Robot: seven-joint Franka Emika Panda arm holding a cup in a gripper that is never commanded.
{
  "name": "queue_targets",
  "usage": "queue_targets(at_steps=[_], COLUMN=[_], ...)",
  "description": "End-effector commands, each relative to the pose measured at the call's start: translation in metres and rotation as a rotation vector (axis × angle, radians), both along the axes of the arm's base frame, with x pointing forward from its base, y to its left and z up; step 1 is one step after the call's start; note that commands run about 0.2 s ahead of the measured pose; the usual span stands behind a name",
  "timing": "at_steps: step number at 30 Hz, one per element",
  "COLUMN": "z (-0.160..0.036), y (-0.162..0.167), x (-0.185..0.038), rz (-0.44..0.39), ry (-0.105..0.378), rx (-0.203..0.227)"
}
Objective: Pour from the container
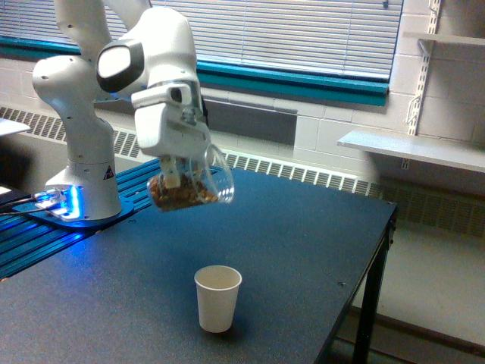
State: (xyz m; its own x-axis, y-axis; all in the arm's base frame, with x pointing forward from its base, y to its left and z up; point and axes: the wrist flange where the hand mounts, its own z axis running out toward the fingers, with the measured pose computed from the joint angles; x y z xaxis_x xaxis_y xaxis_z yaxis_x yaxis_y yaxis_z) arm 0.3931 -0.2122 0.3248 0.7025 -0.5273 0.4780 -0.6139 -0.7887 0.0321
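Observation:
The container [193, 184] is a clear plastic cup with brown granular bits lying in its lower side. It hangs tilted in the air, its mouth turned toward the exterior view's right. My gripper [176, 176] is shut on it from above, the white wrist right over it. A small white paper cup [217, 297] stands upright on the dark table [303, 243], below the container and slightly toward the exterior view's right. The two are well apart, and I see no bits in the air between them.
The arm's white base [82, 182] stands on a blue-lit ribbed plate [45, 227] at the exterior view's left. The table's edge and a leg [369, 303] run down the right. A wall shelf [409, 148] and window blinds lie behind.

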Motion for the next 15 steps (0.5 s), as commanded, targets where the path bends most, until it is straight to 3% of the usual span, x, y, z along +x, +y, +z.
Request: queue_targets(at_steps=[1,15], z=[-0.007,-0.032], y=[-0.007,-0.009], x=[-0.006,-0.019], rz=[-0.094,-0.123], ry=[-0.018,0.063], rx=[0.013,-0.035])
